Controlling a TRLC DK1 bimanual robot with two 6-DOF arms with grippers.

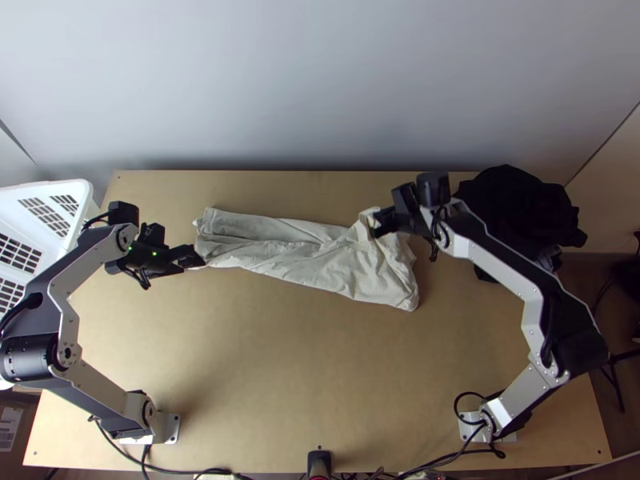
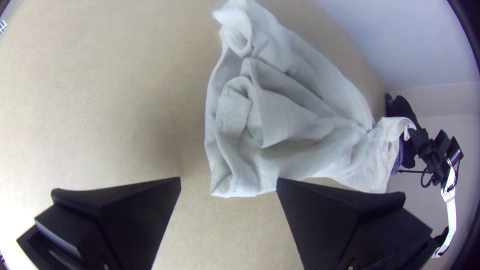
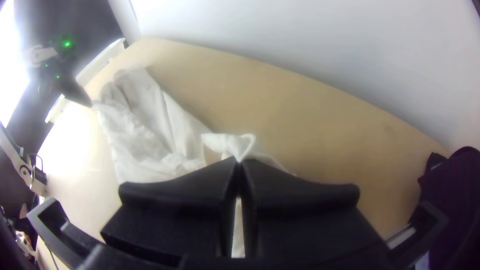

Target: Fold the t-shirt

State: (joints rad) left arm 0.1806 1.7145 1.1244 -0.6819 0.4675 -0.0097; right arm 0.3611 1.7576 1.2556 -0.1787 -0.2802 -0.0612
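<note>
T-shirt [image 1: 320, 256], off-white, lying as a long, creased strip from left to right across the far half of a light wooden tabletop [image 1: 304, 376]. Its left end is narrow, with layers folded and rumpled over one another; its right end is wider and looser, a corner pointing toward the near side.

The right tool [image 1: 376, 226] is closed, pinching a raised bit of the t-shirt's far side near its right end. The left tool [image 1: 179, 246] is beside the left end, its two black fingers [image 2: 330, 220] wide apart, with the rumpled hem just ahead of the gap between them. I cannot tell whether either fingertip touches the fabric.

At the far right, a heap of black cloth [image 1: 516, 210] is piled on the tabletop and hangs past its right edge, with some bluish-grey fabric [image 1: 550, 258] at its near side. It is close to the right tool, and the right arm [image 1: 512, 280] passes in front of part of it. At the left, a white basket [image 1: 56, 188] with slotted sides stands against the tabletop's edge, partly behind the left arm [image 1: 60, 312]. A pale wall [image 1: 320, 88] rises along the far edge. Black cables [image 1: 216, 470] run along the near edge, beside a small black device [image 1: 319, 462] at its middle.
</note>
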